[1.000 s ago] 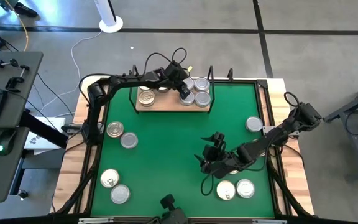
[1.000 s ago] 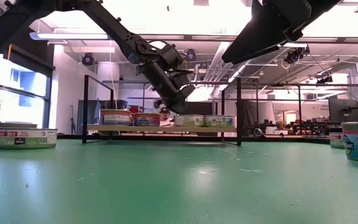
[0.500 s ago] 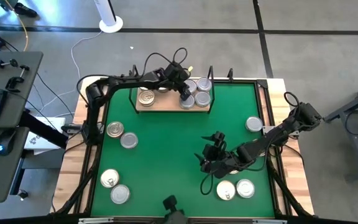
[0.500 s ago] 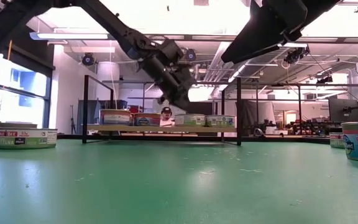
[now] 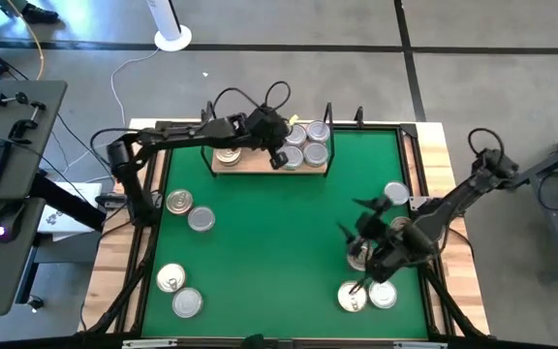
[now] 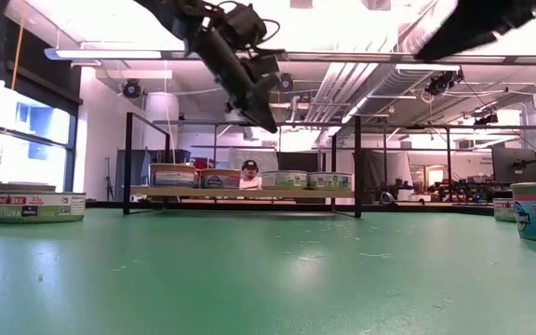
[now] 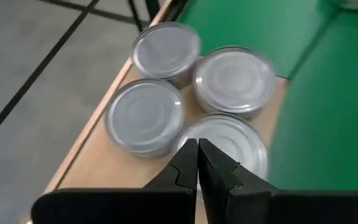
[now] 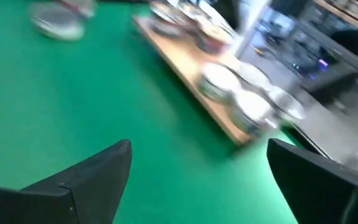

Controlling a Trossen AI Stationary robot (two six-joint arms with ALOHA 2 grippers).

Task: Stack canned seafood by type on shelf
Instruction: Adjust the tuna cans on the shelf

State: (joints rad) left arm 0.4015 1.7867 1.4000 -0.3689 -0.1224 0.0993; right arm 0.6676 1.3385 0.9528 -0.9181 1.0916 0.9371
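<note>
Between placements: left gripper clenched empty above four silver-lidded cans on the shelf, right gripper spread wide, next fetching a loose tin just beneath.

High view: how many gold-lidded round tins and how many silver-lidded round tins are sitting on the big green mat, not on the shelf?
Gold-lidded round metal tins: 5
Silver-lidded round metal tins: 4
Total on the green mat: 9
</note>
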